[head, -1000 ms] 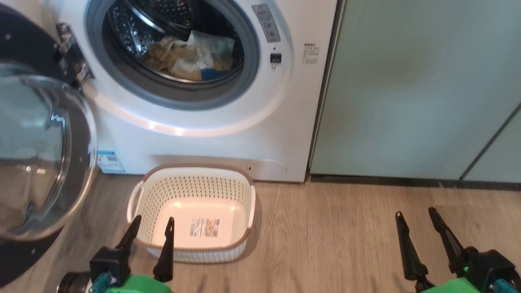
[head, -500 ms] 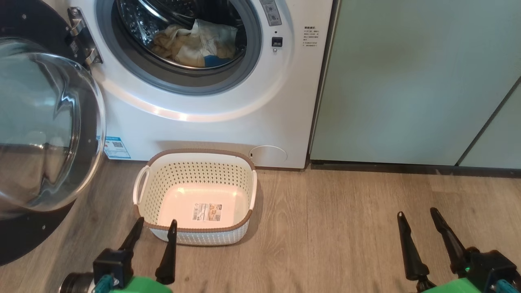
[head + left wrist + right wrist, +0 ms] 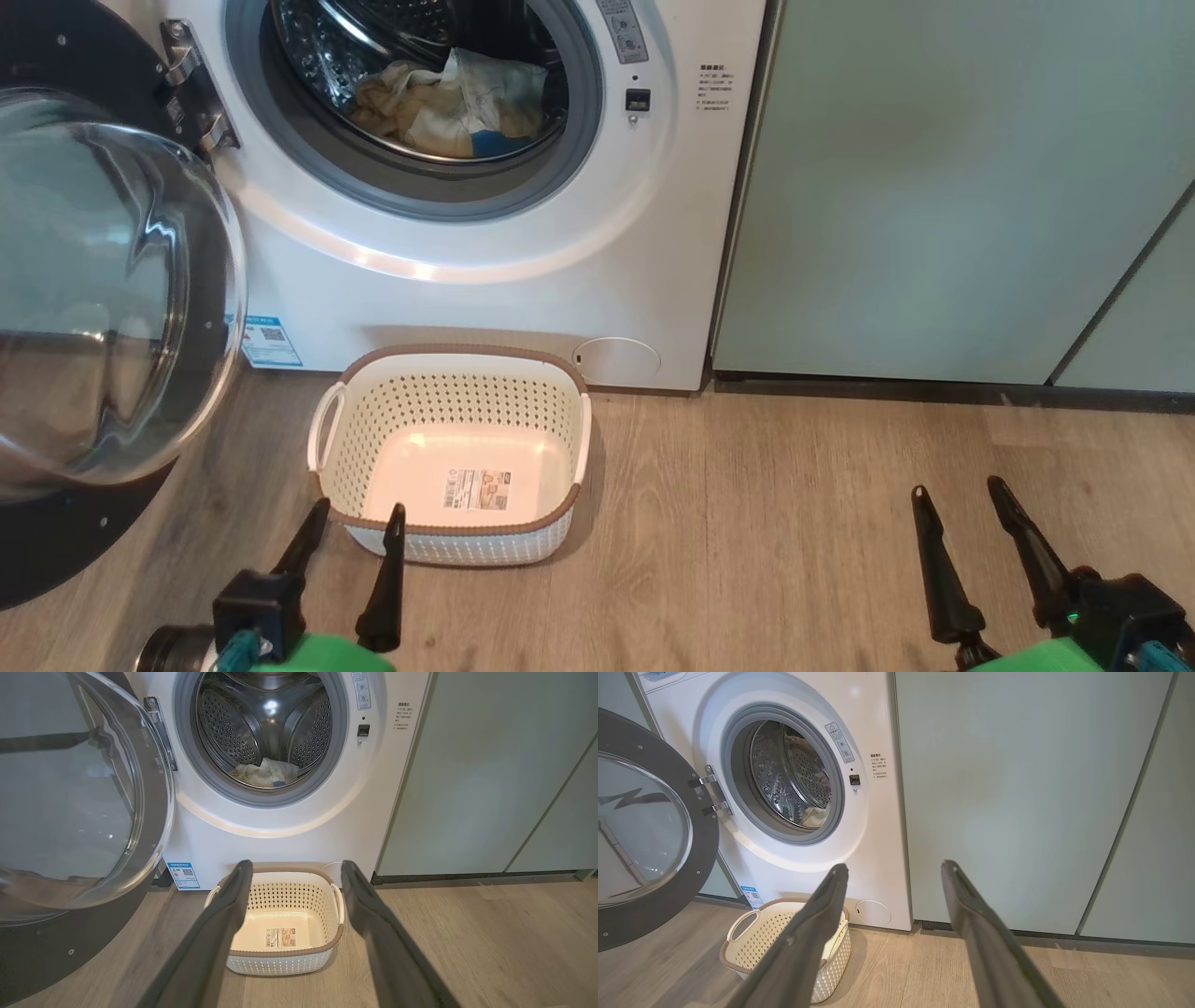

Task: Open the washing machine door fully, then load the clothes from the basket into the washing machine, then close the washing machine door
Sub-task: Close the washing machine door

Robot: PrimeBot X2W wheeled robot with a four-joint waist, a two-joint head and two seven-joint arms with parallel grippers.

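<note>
Clothes (image 3: 448, 107) are lying inside the washing machine (image 3: 523, 299) drum, and the basket (image 3: 467, 353) is sitting empty just in front of it, so loading looks done. The door (image 3: 103, 289) is hanging wide open at the machine's left, prob. awaiting closing. The left gripper (image 3: 359, 509) & right gripper (image 3: 957, 487) are hovering in front of the machine, jaws spread wide, gripping nothing.

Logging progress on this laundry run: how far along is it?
Done: the washing machine door stands wide open, the clothes lie inside the washing machine, and the basket is empty. In hand: nothing; the left gripper and right gripper hang open, holding nothing. Left: closing the door.
</note>
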